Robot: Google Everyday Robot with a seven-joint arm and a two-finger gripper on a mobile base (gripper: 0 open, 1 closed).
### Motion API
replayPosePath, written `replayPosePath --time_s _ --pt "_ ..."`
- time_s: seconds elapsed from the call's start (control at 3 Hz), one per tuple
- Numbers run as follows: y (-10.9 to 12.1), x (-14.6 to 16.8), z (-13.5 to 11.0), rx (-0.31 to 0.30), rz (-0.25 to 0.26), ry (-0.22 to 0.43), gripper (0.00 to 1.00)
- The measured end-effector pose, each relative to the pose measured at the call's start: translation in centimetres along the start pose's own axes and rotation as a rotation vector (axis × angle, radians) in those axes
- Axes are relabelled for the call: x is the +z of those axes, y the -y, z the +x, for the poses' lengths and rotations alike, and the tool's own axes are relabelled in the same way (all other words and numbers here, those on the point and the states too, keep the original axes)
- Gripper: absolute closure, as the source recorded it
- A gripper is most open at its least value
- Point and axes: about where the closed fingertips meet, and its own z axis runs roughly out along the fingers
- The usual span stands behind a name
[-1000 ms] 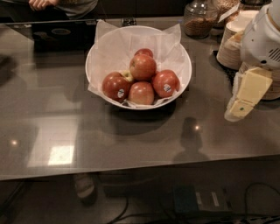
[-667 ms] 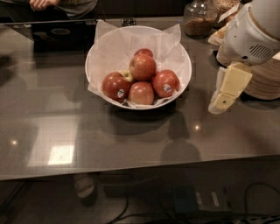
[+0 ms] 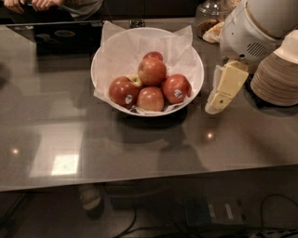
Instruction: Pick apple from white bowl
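The white bowl (image 3: 193,60), lined with crinkled white paper, stands on the grey table at centre back. It holds several apples. The apple (image 3: 152,70), lighter red with pale streaks and no sticker, sits on top of the pile. Darker red apples with white stickers lie at its left (image 3: 123,92) and right (image 3: 176,88), and a small yellow-green apple (image 3: 135,81) is tucked between. My gripper (image 3: 215,106), pale yellow, hangs just right of the bowl's rim, pointing down and left, well above the table, empty.
A stack of beige plates (image 3: 277,76) stands at the right edge, to the right of my gripper. A glass jar (image 3: 208,16) is at the back. A person's hands (image 3: 32,4) rest at the far left. The table's front edge (image 3: 139,183) runs across the lower frame.
My gripper has moved left from beside the plates to just right of the bowl. The bowl and apples have not moved.
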Motion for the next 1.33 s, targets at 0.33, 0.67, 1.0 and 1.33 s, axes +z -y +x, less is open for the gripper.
replayPosePath --time_s 0.33,0.67,1.0,1.33 --pt "0.5 0.2 -0.5 -0.003 0.03 0.033 0.0" --pt "2.2 1.2 -1.4 -0.002 0.063 0.133 0.0" --pt "3.7 2.2 -2.3 0.021 0.071 0.247 0.0" --pt "4.6 3.3 -3.2 0.038 0.056 0.331 0.07"
